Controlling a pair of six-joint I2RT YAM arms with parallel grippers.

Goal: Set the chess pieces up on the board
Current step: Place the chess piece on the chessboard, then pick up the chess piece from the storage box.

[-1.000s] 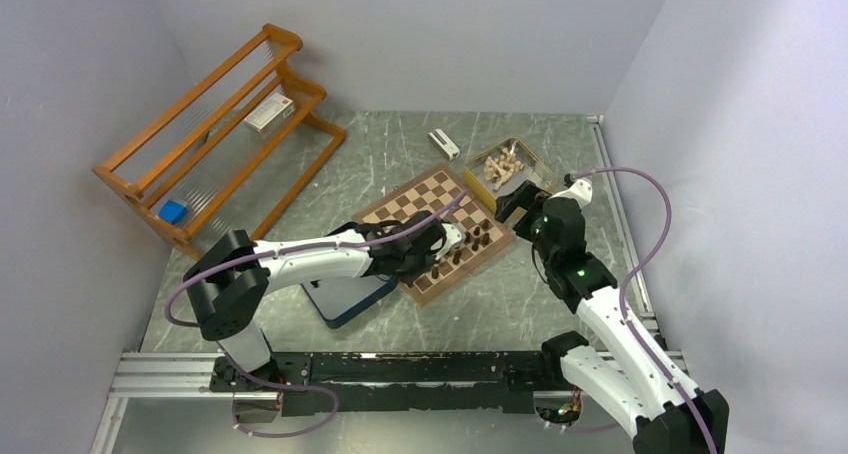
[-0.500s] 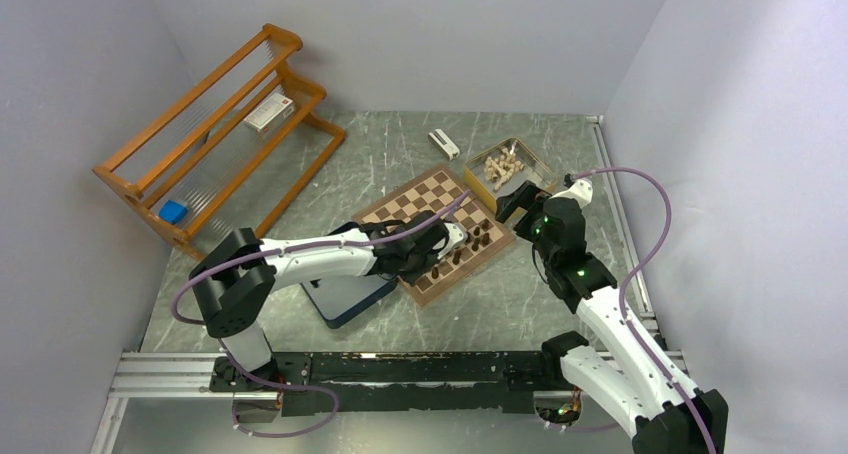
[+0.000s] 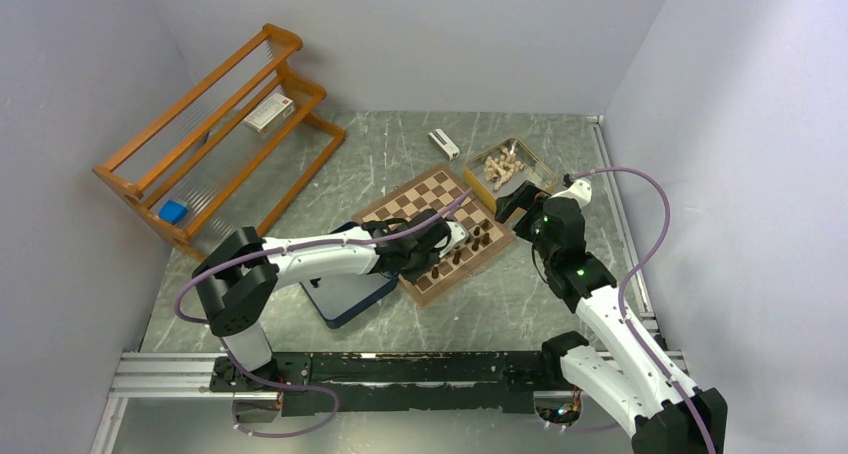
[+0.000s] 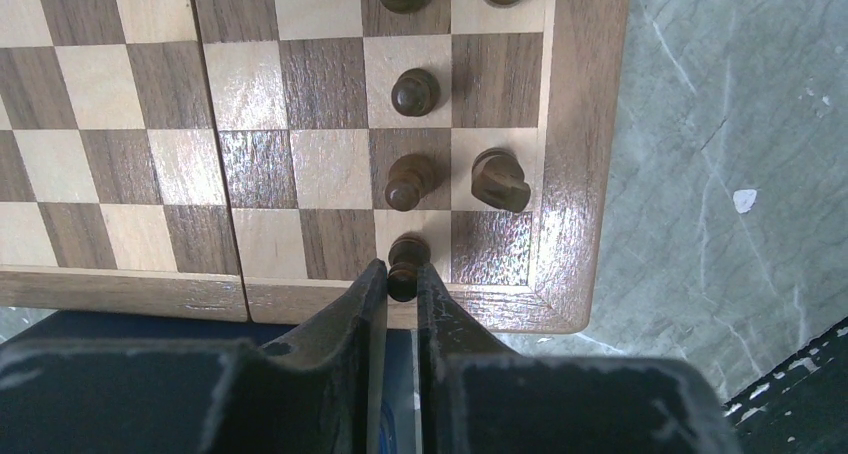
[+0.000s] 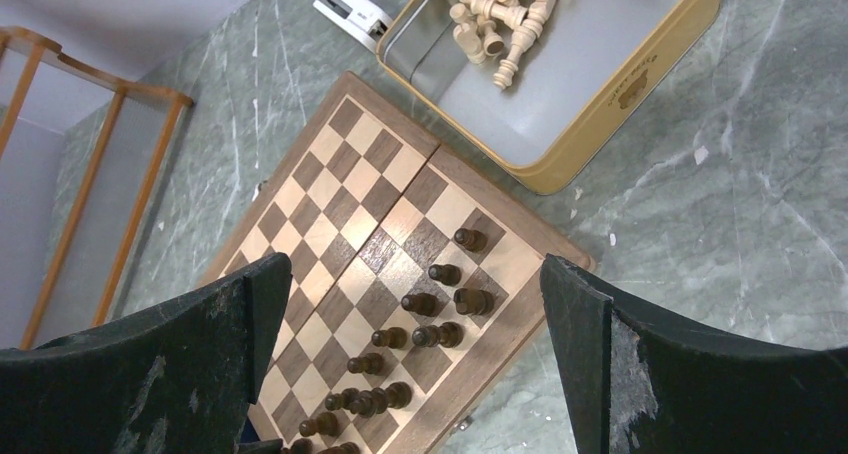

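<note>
Left end effector [image 4: 400,279] pinching a small dark brown wooden pawn [image 4: 407,252] in the edge row of the square checked wooden chessboard [image 4: 120,124].
Only the left wrist view is showing this grip; the right wrist view is showing the right end effector [image 5: 415,274] gaping wide above the board, near a gold metal tin [image 5: 600,124] of pale pieces [image 5: 490,19].

Chess pieces [image 5: 420,303] crowd one edge of the board [image 5: 330,204] (elsewhere open).

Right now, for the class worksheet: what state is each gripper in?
Left gripper: closed on a dark pawn.
Right gripper: open, holding nothing.
</note>
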